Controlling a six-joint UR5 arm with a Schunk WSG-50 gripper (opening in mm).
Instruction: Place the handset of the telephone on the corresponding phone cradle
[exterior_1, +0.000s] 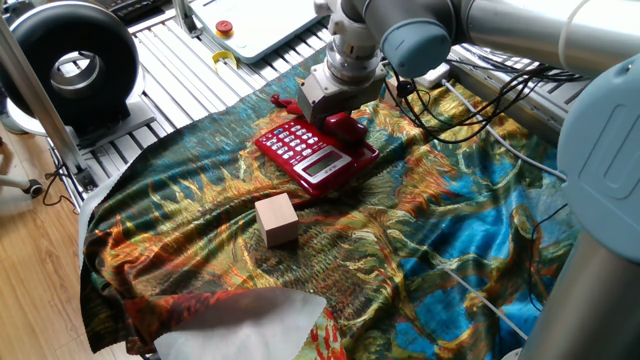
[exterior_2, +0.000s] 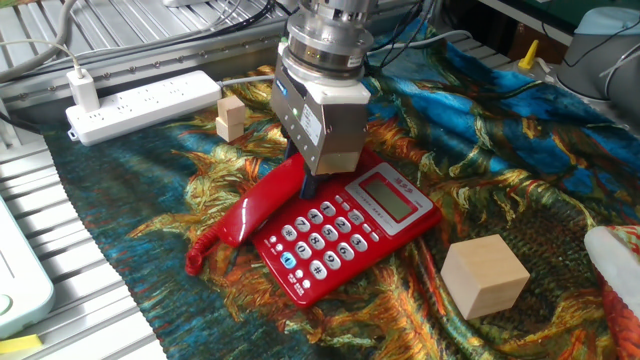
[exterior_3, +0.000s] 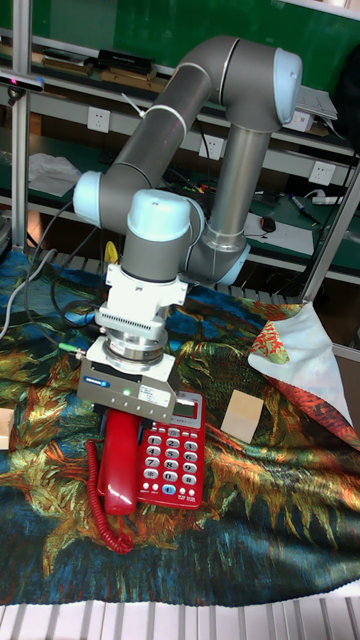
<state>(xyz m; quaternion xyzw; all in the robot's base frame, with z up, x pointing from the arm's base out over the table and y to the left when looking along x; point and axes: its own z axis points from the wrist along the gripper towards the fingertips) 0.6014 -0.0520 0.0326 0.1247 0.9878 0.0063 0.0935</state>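
Observation:
The red handset lies along the left edge of the red telephone, over the phone cradle, which it hides; its coiled cord trails onto the cloth. My gripper hangs just above the handset's far end, with its dark fingers straddling that end and open. In the one fixed view the gripper covers most of the handset behind the telephone. The tall fixed view shows the handset lying beside the keypad of the telephone, under the gripper.
A tan wooden cube sits on the patterned cloth near the telephone's display end. Two small wooden blocks and a white power strip lie behind the gripper. A white cloth lies at the table's front corner.

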